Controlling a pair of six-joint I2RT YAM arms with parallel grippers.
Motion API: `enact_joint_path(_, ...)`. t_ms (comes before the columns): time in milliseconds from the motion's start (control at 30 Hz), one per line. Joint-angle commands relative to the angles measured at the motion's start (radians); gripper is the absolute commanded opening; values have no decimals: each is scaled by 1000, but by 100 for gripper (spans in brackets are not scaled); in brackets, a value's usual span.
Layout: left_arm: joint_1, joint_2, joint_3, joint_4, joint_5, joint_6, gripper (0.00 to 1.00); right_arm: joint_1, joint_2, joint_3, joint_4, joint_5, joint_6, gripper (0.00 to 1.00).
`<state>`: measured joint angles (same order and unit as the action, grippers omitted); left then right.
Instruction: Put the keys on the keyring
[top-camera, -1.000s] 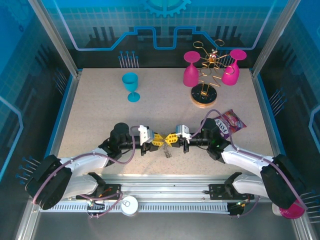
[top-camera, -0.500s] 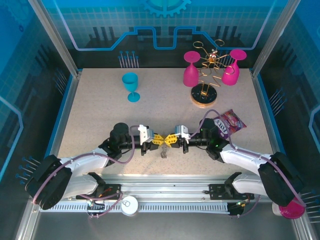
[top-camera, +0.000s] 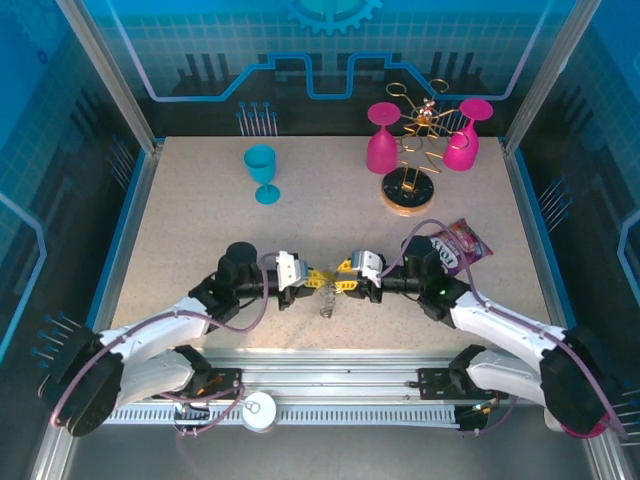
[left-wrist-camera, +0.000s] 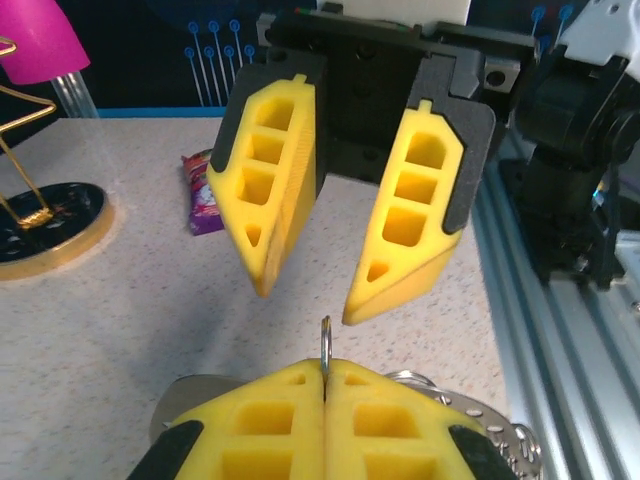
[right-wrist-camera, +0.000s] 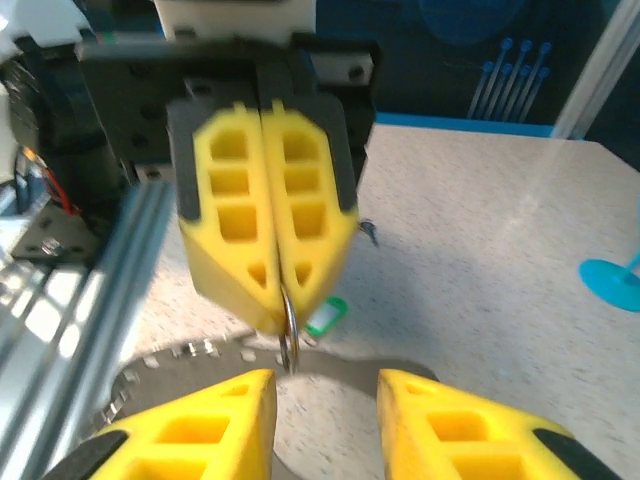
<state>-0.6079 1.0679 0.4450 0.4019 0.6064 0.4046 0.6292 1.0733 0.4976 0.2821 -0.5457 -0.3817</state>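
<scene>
L fingers (left-wrist-camera: 270, 425) pinch keyring (left-wrist-camera: 325, 345) nr table (top-camera: 200, 230) front edge.

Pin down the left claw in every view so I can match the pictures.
Top external: left claw just below centre, pointing right.
Left wrist: bottom centre, shut on a thin metal ring.
Right wrist: upper centre, pinching that ring.
Shared landmark: the open right claw facing it.

Fingers (left-wrist-camera: 270, 180) seen yellow. Key (right-wrist-camera: 326, 316) head green. Table (top-camera: 200, 230) speckled beige. Goblet (top-camera: 262, 172) at eleven o'clock noted teal; rack (top-camera: 421, 122) gold.
</scene>
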Motion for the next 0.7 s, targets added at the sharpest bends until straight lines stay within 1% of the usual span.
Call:
enact_joint_path(0,-10,-48,124,-319,-61,220,0,28,-34,76,-271,133,-155,31)
enact_joint_path(100,-12,-45,190,-459,-83,309,0,47,-34,102,-291,138,-186,30)
enact_joint_path(200,-13,-37,230,-520,-89,353,0,69,-9,128,-274,126,-186,30)
enact_joint_path(433,-16,-21,255,-531,-70,372,0,111,64,162,-199,109,-164,29)
enact_joint_path(667,-23,-16,257,-531,-60,372,0,137,110,167,-151,89,-148,26)
